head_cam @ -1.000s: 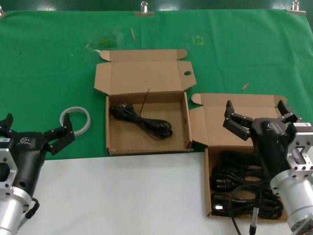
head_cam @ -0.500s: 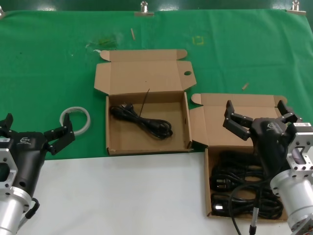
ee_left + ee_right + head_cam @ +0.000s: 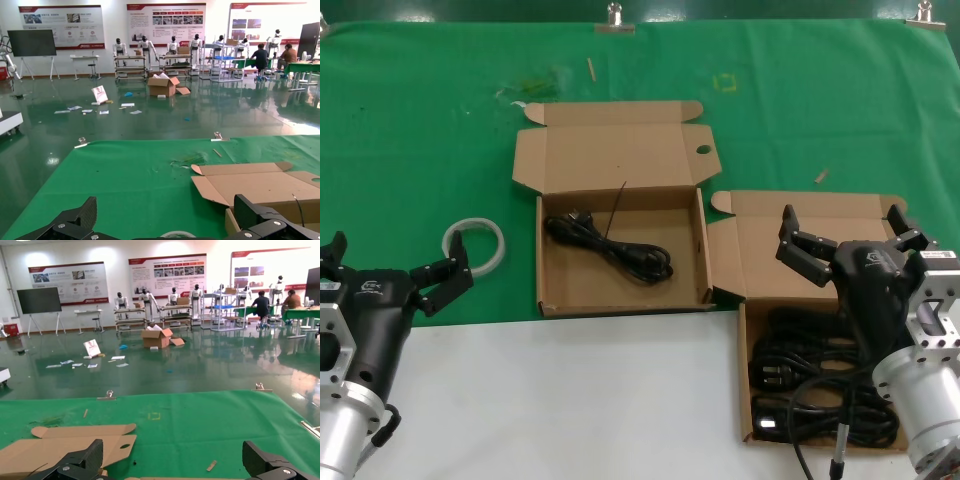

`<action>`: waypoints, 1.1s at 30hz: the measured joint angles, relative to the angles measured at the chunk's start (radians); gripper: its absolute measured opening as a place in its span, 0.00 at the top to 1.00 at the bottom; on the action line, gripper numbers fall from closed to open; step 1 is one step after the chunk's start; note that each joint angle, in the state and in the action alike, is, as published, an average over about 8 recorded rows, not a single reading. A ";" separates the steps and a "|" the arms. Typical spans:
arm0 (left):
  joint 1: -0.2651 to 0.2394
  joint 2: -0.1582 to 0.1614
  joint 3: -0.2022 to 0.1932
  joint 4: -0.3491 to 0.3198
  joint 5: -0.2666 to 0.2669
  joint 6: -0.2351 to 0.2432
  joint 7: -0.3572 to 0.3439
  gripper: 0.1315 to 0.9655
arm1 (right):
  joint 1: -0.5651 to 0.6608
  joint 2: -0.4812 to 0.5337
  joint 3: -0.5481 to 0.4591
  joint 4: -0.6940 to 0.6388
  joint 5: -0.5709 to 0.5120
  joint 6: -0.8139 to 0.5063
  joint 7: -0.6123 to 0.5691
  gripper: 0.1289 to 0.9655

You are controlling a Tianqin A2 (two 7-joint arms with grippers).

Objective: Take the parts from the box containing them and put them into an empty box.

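Observation:
The box containing the parts (image 3: 748, 400) lies at the right front, lid back, a side flap (image 3: 725, 262) splayed out. Several black cords (image 3: 815, 385) lie tangled in it. My right gripper (image 3: 850, 243) hovers over its back part, open and holding nothing. The other box (image 3: 552, 295) sits in the middle with its lid (image 3: 610, 150) open; one coiled black cord (image 3: 615, 250) lies inside. That lid (image 3: 60, 447) also shows in the right wrist view beside the open right gripper (image 3: 172, 465). My left gripper (image 3: 390, 268) waits open at the front left, (image 3: 167, 227) in its own view.
A white ring of tape (image 3: 475, 243) lies on the green cloth (image 3: 410, 130) just ahead of the left gripper. Small wood scraps (image 3: 821, 176) dot the cloth. Bare white tabletop (image 3: 570, 400) runs along the front.

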 joint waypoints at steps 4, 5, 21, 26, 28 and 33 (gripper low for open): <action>0.000 0.000 0.000 0.000 0.000 0.000 0.000 0.00 | 0.000 0.000 0.000 0.000 0.000 0.000 0.000 0.00; 0.000 0.000 0.000 0.000 0.000 0.000 0.000 0.00 | 0.000 0.000 0.000 0.000 0.000 0.000 0.000 0.00; 0.000 0.000 0.000 0.000 0.000 0.000 0.000 0.00 | 0.000 0.000 0.000 0.000 0.000 0.000 0.000 0.00; 0.000 0.000 0.000 0.000 0.000 0.000 0.000 0.00 | 0.000 0.000 0.000 0.000 0.000 0.000 0.000 0.00; 0.000 0.000 0.000 0.000 0.000 0.000 0.000 0.00 | 0.000 0.000 0.000 0.000 0.000 0.000 0.000 0.00; 0.000 0.000 0.000 0.000 0.000 0.000 0.000 0.00 | 0.000 0.000 0.000 0.000 0.000 0.000 0.000 0.00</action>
